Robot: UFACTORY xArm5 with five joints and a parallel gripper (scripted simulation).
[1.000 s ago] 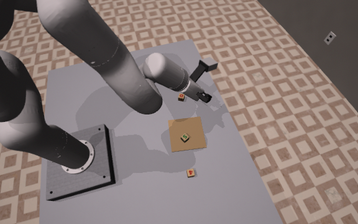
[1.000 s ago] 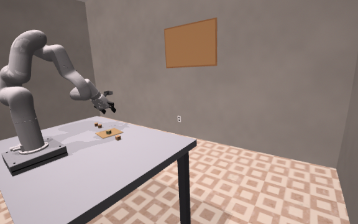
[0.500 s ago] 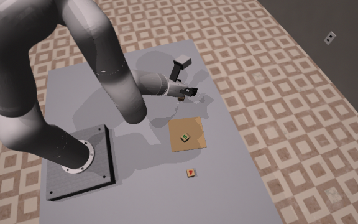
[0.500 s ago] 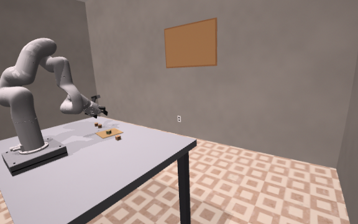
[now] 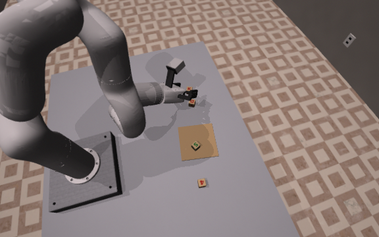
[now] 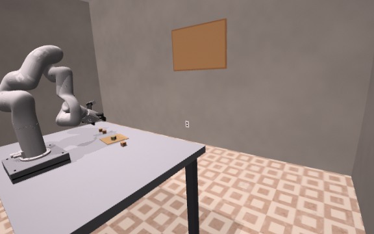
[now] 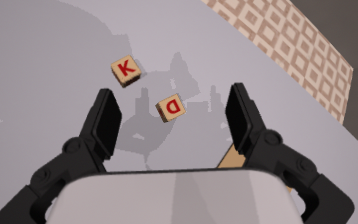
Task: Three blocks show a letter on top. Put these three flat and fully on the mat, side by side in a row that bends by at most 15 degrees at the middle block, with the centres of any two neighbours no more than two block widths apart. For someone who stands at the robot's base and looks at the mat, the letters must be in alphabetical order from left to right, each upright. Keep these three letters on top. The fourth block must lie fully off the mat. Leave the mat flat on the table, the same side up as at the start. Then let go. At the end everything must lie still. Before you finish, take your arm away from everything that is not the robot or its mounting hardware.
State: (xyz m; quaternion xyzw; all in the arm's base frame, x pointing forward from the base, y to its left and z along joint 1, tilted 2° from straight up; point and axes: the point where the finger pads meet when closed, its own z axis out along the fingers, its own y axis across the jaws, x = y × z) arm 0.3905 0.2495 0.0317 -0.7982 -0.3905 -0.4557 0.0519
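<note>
My gripper (image 5: 189,95) is open and empty, held low over the table beyond the mat; it also shows in the wrist view (image 7: 172,122). The D block (image 7: 170,107) lies on the table between and a little ahead of the fingers; it shows in the top view (image 5: 192,103). The K block (image 7: 125,71) lies further off to the left, also seen in the top view (image 5: 189,89). A block with a green S (image 5: 195,145) sits on the tan mat (image 5: 197,141). A block with a red mark (image 5: 202,183) lies on the table off the mat, nearer the front.
The arm's base plate (image 5: 84,171) stands at the table's left. The table's far edge (image 7: 280,75) runs close behind the D and K blocks. A corner of the mat (image 7: 230,159) shows by the right finger.
</note>
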